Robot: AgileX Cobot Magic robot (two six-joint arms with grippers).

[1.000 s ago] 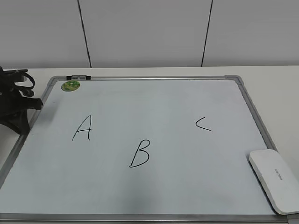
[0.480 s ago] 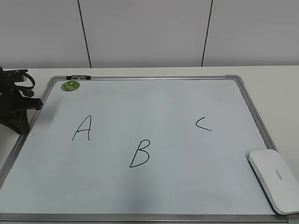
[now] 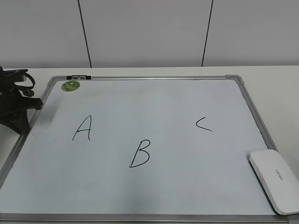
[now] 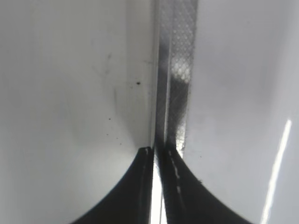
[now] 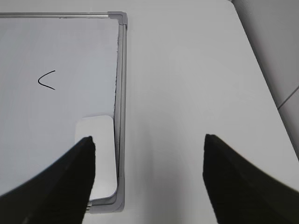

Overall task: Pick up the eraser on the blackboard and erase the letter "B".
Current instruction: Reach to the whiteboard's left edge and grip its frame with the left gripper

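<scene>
The eraser, a smooth white rounded block, lies at the front right corner of the blackboard, partly over its frame. The letter "B" is drawn in black near the board's front middle. My left gripper is shut and empty at the board's left frame; in the left wrist view its jaws sit over the metal frame strip. My right gripper is open and empty above the table just right of the board; its left jaw overlaps the eraser. It is out of the exterior view.
The letter "A" is at the left and the letter "C" at the right, also in the right wrist view. A round green magnet sits at the far left corner. A small dark clip is on the far frame.
</scene>
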